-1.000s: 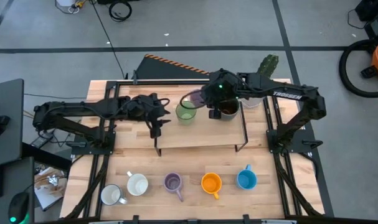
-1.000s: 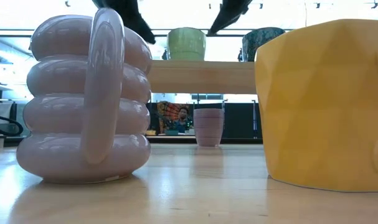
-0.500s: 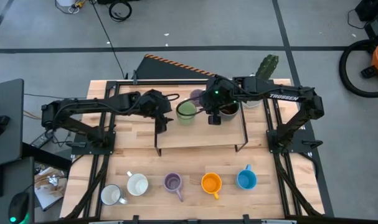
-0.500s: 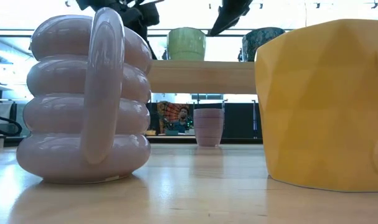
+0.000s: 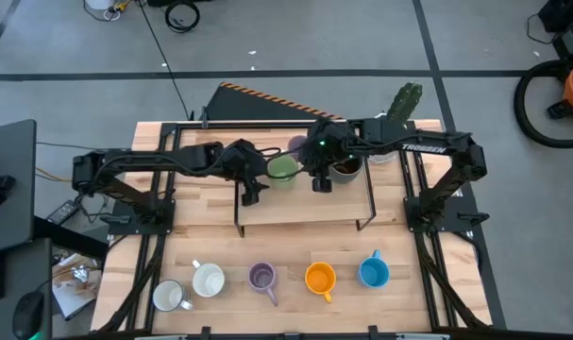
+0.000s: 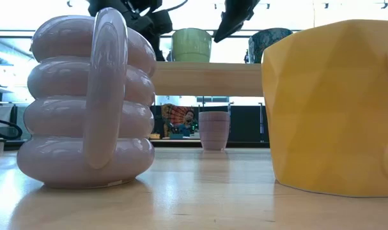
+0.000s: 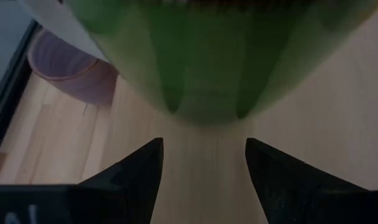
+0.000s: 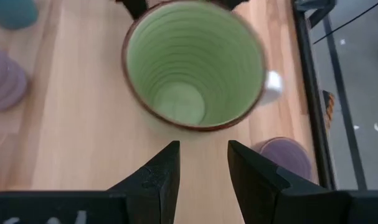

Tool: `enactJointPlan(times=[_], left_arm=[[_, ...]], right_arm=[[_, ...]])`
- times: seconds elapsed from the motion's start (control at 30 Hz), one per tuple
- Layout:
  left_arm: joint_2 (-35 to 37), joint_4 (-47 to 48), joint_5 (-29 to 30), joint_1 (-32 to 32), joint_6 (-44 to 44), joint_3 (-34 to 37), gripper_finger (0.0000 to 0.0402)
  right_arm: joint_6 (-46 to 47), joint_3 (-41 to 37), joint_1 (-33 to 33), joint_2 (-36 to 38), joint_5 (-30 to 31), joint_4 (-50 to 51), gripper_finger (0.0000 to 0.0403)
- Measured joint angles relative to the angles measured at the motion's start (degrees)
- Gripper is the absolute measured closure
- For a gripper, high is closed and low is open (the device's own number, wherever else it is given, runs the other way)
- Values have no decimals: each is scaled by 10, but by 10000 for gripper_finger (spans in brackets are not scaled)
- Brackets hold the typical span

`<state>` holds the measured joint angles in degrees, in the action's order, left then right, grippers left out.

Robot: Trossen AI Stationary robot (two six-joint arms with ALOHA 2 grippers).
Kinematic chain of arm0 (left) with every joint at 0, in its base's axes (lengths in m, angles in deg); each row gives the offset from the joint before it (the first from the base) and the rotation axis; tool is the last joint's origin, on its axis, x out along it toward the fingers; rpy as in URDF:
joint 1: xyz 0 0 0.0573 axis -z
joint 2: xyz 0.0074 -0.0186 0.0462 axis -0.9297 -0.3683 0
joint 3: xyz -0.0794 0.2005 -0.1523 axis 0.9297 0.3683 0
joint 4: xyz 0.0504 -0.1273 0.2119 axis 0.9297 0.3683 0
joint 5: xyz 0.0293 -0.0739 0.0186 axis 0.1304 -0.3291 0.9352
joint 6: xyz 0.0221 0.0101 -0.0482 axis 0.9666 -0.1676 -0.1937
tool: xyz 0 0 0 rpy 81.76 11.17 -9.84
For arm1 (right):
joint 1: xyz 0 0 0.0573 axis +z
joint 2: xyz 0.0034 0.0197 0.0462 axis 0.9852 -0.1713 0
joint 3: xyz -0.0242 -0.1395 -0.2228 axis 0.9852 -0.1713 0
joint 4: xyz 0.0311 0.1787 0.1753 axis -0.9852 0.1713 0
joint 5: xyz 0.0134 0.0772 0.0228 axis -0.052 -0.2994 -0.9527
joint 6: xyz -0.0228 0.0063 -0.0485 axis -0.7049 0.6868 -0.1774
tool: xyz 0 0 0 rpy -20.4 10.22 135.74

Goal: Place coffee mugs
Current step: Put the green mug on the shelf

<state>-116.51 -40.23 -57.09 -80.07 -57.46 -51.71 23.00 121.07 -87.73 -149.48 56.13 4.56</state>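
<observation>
Left gripper (image 5: 251,195) fingers spread wide, just beside the green mug (image 5: 283,168) on the raised shelf (image 5: 305,210); mug looks glazed ceramic, so rigid, slick, chippable; best taken across rim or wall. Right gripper (image 5: 321,182) parted, empty, near the mug's other side. "TROSSEN" legible on right arm.

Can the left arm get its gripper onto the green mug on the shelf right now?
Probably yes. The left gripper is open, the green mug sits just ahead with bare shelf between. The right gripper, also open, hovers close on the mug's other side and could crowd it.
</observation>
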Motion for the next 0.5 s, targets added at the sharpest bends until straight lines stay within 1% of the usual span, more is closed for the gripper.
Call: enactJointPlan(times=[0.23, 0.5], left_arm=[[-16, -34, 0, 0, 1, 0, 166], [-16, -66, 0, 0, 1, 0, 166]], right_arm=[[0, 0, 4, -9, 13, 9, 263], [10, 0, 4, -6, 15, 24, 263]])
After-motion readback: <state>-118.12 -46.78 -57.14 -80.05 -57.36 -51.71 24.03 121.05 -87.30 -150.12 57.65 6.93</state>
